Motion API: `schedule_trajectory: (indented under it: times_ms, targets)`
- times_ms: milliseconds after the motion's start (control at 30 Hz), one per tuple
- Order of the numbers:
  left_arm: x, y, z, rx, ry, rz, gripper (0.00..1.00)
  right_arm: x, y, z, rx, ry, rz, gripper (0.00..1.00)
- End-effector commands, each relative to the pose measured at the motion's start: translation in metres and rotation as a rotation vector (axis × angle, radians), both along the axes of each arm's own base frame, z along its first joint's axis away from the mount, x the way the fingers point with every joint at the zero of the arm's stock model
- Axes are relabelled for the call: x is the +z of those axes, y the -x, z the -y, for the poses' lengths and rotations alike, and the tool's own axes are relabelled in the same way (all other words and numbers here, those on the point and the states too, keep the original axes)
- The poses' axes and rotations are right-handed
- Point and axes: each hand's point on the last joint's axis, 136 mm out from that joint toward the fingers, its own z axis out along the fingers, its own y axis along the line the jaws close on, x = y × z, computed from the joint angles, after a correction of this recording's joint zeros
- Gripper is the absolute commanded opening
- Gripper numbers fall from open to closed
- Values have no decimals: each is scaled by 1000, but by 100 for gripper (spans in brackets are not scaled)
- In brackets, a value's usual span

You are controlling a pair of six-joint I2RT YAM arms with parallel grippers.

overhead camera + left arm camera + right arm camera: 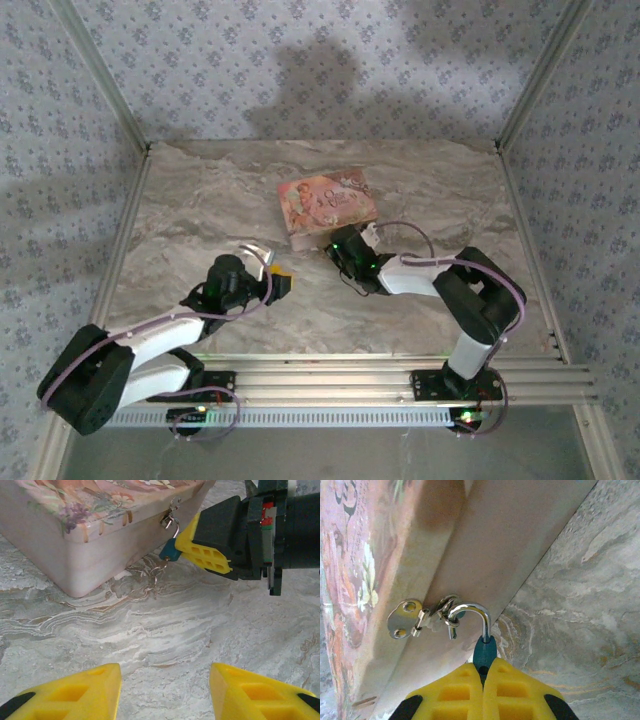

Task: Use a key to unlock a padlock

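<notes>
Desk: a marble-patterned desk in grey and beige (430, 190) was seen carrying everything.
Box: a pink rectangular box with a floral printed lid (327, 207) was set on the far middle of the desk, with its lid down.
Hasp: a small silvery metal hasp plate (405, 620) was fixed where the lid met the box's front wall.
Padlock: a tiny padlock with a blue body and a silvery curved shackle (484, 650) was hung from the hasp's loop, just beside the front wall of the box. The shackle was hooked through the loop and the body was held off the desk.
Right gripper: the right gripper (484, 672) was closed, and its yellow fingertips were pinched together on the padlock's blue body.
Left gripper: the left gripper (165, 680) was held with its yellow fingers spread apart and nothing between them. It was kept over bare desk on the near side of the box, pointed toward the padlock but apart from it.
Ring: a thin silvery wire ring (156, 575) was seen dangling under the padlock. What was carried on it could not be told.
</notes>
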Motion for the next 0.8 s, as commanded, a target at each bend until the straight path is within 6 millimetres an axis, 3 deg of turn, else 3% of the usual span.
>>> schedule_trajectory:
  times_ms: [0,300,633,767]
  targets:
    - [-1,0,-5,6,-17,15,49,37,-19,10,-102,-4,109,0]
    - [-5,2,-9,12,-30,8,50,45,-26,6,-101,17,134,0]
    - [-7,4,-13,16,-45,6,50,16,-41,13,-41,13,39,0]
    - [-7,5,-18,30,-48,11,50,11,-36,24,-24,42,21,0]
